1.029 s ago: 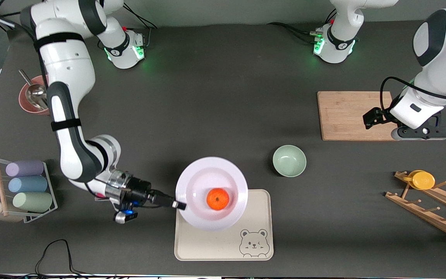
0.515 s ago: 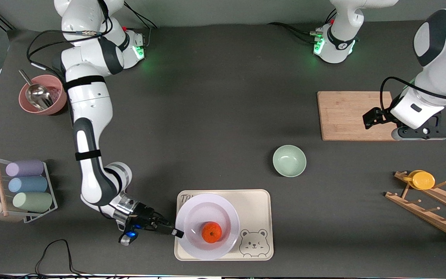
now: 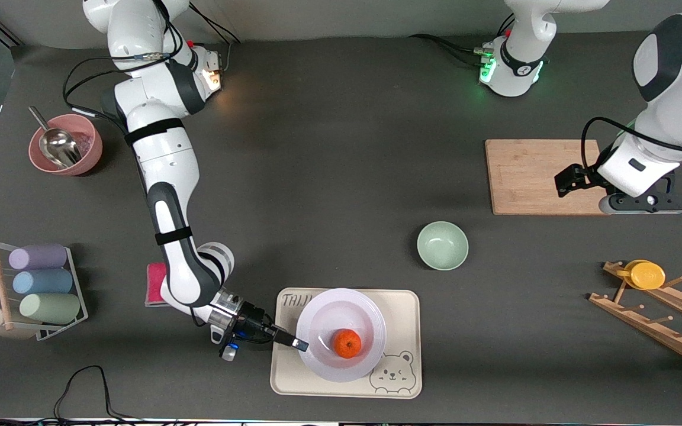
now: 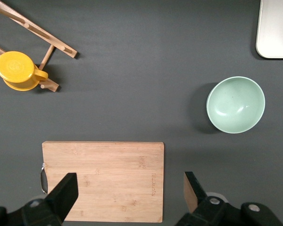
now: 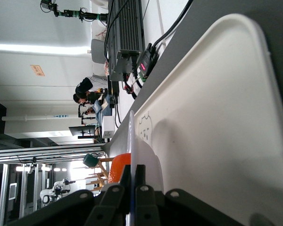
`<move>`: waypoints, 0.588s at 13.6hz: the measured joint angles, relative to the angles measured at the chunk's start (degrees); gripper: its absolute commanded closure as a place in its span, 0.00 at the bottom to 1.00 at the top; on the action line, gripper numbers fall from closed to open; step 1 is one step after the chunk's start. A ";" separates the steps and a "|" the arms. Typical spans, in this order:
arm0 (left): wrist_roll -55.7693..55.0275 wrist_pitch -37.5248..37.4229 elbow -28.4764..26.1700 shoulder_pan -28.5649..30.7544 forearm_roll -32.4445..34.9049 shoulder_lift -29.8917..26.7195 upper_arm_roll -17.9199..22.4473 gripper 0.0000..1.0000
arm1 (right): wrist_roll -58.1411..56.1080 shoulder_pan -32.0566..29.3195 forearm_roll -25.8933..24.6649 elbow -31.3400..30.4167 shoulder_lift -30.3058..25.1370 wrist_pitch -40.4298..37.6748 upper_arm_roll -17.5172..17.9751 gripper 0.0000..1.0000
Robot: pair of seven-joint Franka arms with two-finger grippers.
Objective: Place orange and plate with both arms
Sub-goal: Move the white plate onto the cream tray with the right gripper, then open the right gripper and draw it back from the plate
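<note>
In the lower middle of the front view, the right gripper (image 3: 301, 345) is clamped on the rim of the plate (image 3: 332, 367), which sits on the cream tray (image 3: 403, 307). The orange (image 3: 347, 344) lies in the plate's middle. At the right edge of that view, the left gripper (image 3: 563, 184) waits over the wooden board (image 3: 524, 171), its fingers (image 4: 66, 193) spread apart. A green bowl (image 3: 442, 245) stands in the view's centre right, between tray and board.

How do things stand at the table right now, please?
Right pincer shut on plate rim, over cream tray. Orange sits in plate. Left pincer open over cutting board, waiting. Nothing obstructing.
</note>
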 measured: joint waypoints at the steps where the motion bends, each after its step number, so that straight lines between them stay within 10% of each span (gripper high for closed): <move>1: 0.00 0.00 0.00 0.01 -0.01 0.00 0.00 0.00 | -0.75 -0.01 0.00 0.01 0.25 0.35 0.00 1.00; 3: 0.00 0.00 0.00 0.02 -0.02 0.00 0.00 0.00 | -1.25 -0.04 0.00 0.05 0.65 0.50 0.00 0.89; 5: 0.00 0.00 0.00 0.03 -0.03 0.00 0.00 0.00 | -1.38 -0.04 0.00 0.27 0.70 0.50 0.01 0.01; 8: 0.00 0.00 0.00 0.04 -0.04 0.00 0.00 0.00 | -1.39 -0.10 0.00 0.99 0.70 0.56 0.01 0.00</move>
